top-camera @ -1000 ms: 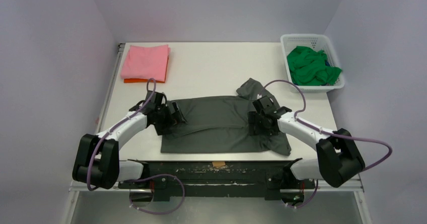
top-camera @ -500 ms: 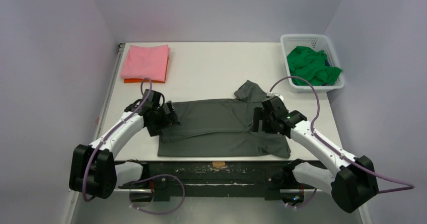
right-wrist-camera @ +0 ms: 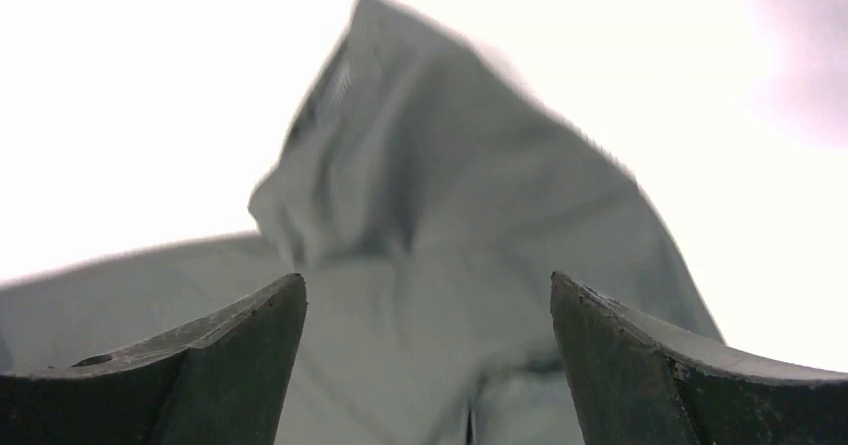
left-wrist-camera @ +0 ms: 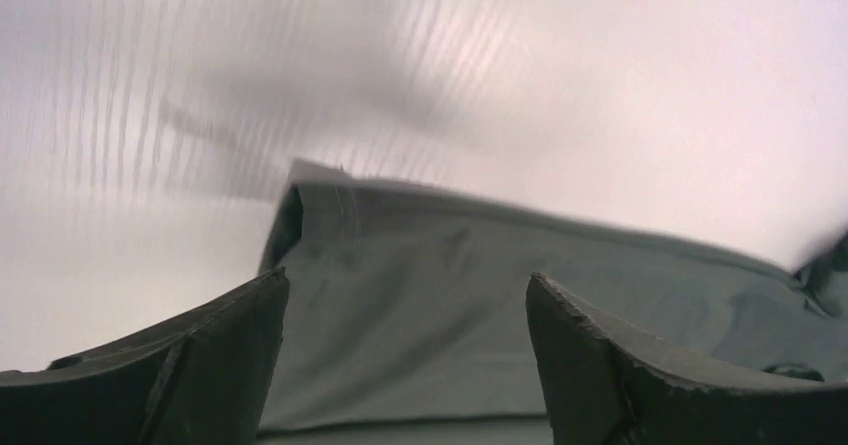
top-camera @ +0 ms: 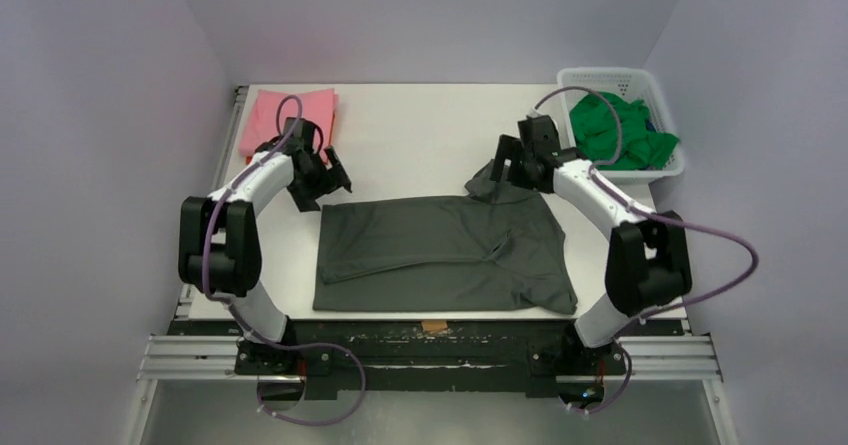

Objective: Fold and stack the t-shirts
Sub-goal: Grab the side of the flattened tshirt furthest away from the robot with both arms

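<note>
1. The dark grey t-shirt (top-camera: 440,255) lies spread on the white table (top-camera: 420,125), from the middle toward the 6 o'clock edge. A long crease runs across it from side to side.
2. One sleeve (top-camera: 488,178) sticks out at the shirt's 1 o'clock corner.
3. The left gripper (top-camera: 328,180) is just beside the shirt's 10 o'clock corner. In the left wrist view its fingers (left-wrist-camera: 200,355) stand wide apart with nothing between them, and the corner of the grey cloth (left-wrist-camera: 440,305) lies ahead of them.
4. The right gripper (top-camera: 503,165) is at the raised sleeve. In the right wrist view its jaws are wide and hold nothing, and the sleeve (right-wrist-camera: 440,195) rises in a peak just beyond the fingers (right-wrist-camera: 660,365).
5. Whether either gripper touches the cloth cannot be told.
6. A folded pink t-shirt (top-camera: 268,115) lies at the table's 10 o'clock corner, partly hidden by the left arm.
7. A crumpled green t-shirt (top-camera: 612,130) sits in the white basket (top-camera: 610,73) at the 2 o'clock corner, well apart from the grey shirt.
</note>
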You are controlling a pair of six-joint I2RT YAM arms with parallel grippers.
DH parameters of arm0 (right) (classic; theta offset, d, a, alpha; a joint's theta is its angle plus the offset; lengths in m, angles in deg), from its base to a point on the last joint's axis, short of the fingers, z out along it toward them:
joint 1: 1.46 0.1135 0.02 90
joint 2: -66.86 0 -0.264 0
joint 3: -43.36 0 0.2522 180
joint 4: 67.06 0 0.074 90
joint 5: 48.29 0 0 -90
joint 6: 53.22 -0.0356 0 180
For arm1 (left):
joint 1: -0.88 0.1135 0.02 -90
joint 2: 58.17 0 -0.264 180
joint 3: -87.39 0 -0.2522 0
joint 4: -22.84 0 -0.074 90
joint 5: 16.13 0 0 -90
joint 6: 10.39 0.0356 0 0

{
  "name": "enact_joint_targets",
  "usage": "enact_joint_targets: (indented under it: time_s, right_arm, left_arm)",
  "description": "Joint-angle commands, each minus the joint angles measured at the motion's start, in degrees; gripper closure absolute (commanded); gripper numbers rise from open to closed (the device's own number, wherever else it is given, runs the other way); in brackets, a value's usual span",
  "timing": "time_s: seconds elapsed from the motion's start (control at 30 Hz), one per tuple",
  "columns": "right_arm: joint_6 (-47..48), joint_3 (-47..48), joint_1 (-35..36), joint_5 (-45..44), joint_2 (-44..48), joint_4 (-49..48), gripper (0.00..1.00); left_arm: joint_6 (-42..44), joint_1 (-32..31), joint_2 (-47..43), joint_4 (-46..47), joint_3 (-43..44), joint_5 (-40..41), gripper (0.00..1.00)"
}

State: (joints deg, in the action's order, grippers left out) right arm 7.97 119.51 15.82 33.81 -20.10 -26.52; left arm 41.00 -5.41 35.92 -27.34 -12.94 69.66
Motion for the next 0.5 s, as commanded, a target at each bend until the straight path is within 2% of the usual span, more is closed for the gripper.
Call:
enact_joint_targets:
  time_s: [0.0,0.13,0.33,0.47]
  right_arm:
    - [4.6,12.6,-0.8,0.4,-11.1,-5.3,0.11]
    - [7.3,23.4,-0.9,-1.6,-21.0,-6.6,0.12]
    - [7.5,38.7,-0.9,-2.2,-35.2,-4.1,0.15]
    - [7.9,46.6,-0.9,-2.1,-41.6,-1.4,0.16]
  left_arm:
    - [1.4,1.2,8.1,-1.4,6.8,-1.9,0.2]
    - [1.5,1.2,11.8,-4.1,8.8,-0.9,0.31]
    - [1.0,0.6,9.1,-6.8,6.4,3.9,0.49]
    - [1.3,-0.1,9.7,-9.7,6.3,7.6,0.52]
